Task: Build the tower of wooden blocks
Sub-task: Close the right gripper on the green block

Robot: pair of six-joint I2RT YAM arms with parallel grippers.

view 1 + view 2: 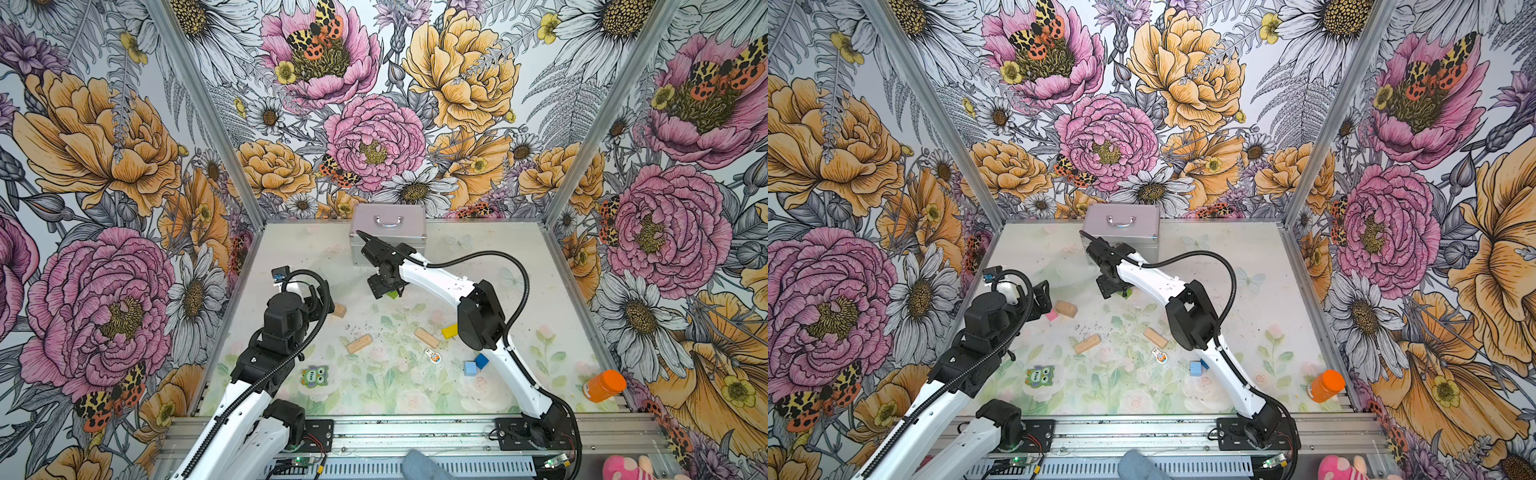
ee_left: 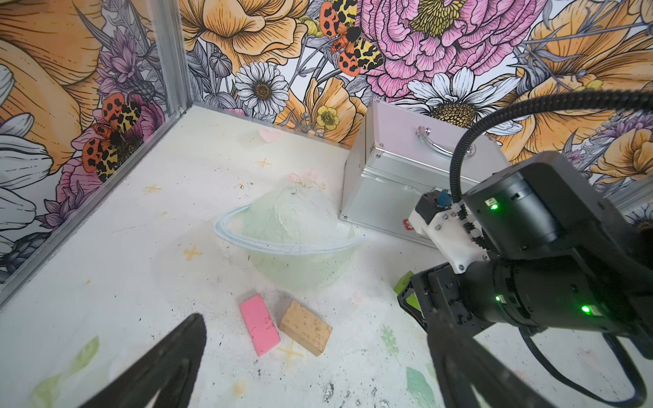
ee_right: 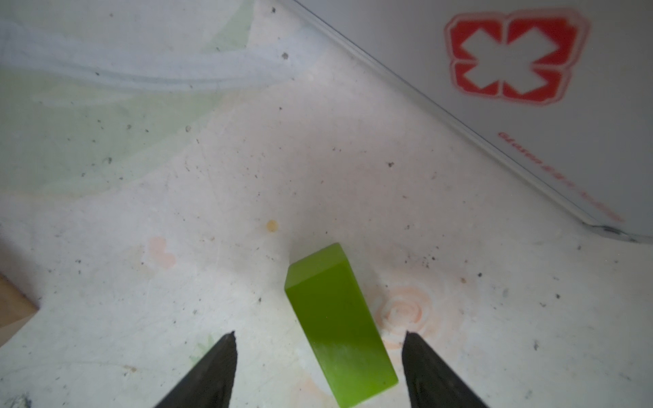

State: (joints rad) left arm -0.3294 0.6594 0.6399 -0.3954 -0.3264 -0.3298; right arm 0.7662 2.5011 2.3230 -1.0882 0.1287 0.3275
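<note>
A green block (image 3: pixel 339 318) lies flat on the table in front of the silver case. My right gripper (image 3: pixel 319 335) stands open around it, a gap showing on each side. In both top views that gripper (image 1: pixel 388 291) hides most of the block (image 1: pixel 1124 293). My left gripper (image 2: pixel 314 312) is wide open above a pink block (image 2: pixel 259 325) and a tan block (image 2: pixel 305 327) that lie side by side. Two tan bricks (image 1: pixel 359 343) (image 1: pixel 427 337), a yellow block (image 1: pixel 449 331), a dark blue cube (image 1: pixel 481 360) and a light blue cube (image 1: pixel 470 368) lie loose. No tower stands yet.
The silver case (image 1: pixel 388 226) stands against the back wall, just behind the right gripper. An owl figure piece (image 1: pixel 314 376) and a small figure piece (image 1: pixel 433 355) lie flat near the front. An orange bottle (image 1: pixel 604 386) lies at the front right corner.
</note>
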